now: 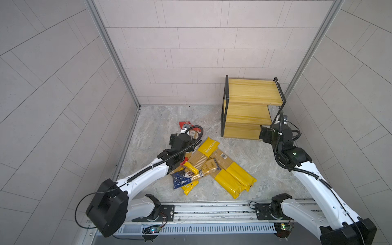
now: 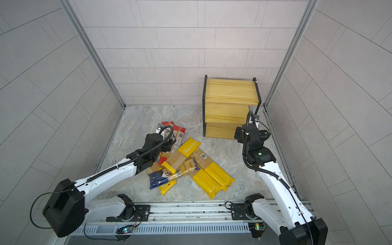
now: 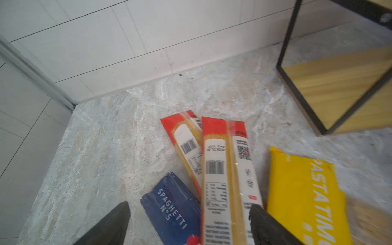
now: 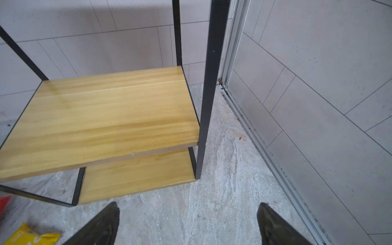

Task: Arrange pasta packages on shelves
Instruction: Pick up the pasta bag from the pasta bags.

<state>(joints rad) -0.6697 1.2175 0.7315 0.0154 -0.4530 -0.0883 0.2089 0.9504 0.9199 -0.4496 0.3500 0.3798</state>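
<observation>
Left pincer (image 3: pixel 188 225) hangs wide open, empty, over the pile. The red-ended pack (image 3: pixel 214 169) lies just below and ahead, long axis pointing away from me, square to my closing line. Right pincer (image 4: pixel 187 224), open and empty, faces the shelves (image 4: pixel 101 110), well apart from the packs.

Both top views look down from high at the near side, sharing the whole floor (image 1: pixel 152 127), packs (image 1: pixel 209 146) and rack (image 1: pixel 252 91). Left wrist camera hangs close over the packs, facing the back wall (image 3: pixel 148 31). Right wrist camera sits low by the rack's right end.
</observation>
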